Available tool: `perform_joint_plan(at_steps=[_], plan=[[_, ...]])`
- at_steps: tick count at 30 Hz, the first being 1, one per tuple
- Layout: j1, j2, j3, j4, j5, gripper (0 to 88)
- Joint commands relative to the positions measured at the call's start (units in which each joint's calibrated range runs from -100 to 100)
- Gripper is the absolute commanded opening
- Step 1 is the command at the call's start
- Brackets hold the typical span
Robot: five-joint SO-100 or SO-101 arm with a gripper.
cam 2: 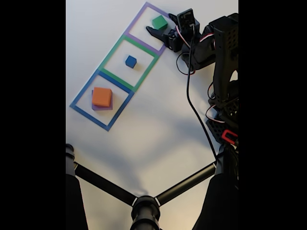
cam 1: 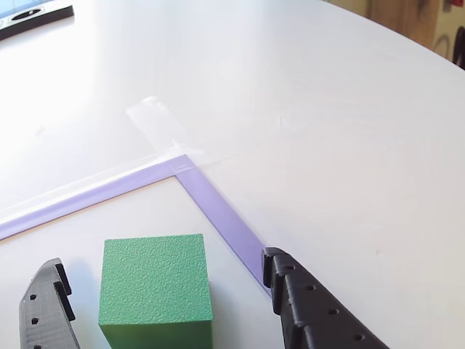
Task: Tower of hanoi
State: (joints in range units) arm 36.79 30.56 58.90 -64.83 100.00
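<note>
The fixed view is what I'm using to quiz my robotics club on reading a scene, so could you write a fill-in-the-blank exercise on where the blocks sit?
1. The green block sits inside the ____ tape square.
2. The blue block sits alone inside the ____ tape square.
3. The orange block rests on top of the ____ block.
4. The gripper is open, one finger on each side of the ____ block.

Missing words: purple; green; purple; green
</note>
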Motion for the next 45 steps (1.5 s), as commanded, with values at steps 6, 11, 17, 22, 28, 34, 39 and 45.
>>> perform_joint_plan(at_steps=[6, 11, 17, 22, 28, 34, 39, 45], plan=[[-1.22, -0.43, -1.79, -2.06, 0.0, 21.9], [-1.0, 0.53, -3.42, -2.31, 0.0, 17.9], [-0.84, 1.33, -4.88, -2.31, 0.0, 16.3], [-0.84, 1.57, -5.42, -2.31, 0.0, 12.2], [-1.38, 1.57, -5.7, -2.06, 0.0, 10.0], [-2.29, 1.01, -5.61, -1.98, 0.0, 8.6], [-3.74, -2.75, -4.24, 0.36, 0.0, 8.3], [-7.1, -18.7, 0.76, 14.12, 0.0, 7.9]])
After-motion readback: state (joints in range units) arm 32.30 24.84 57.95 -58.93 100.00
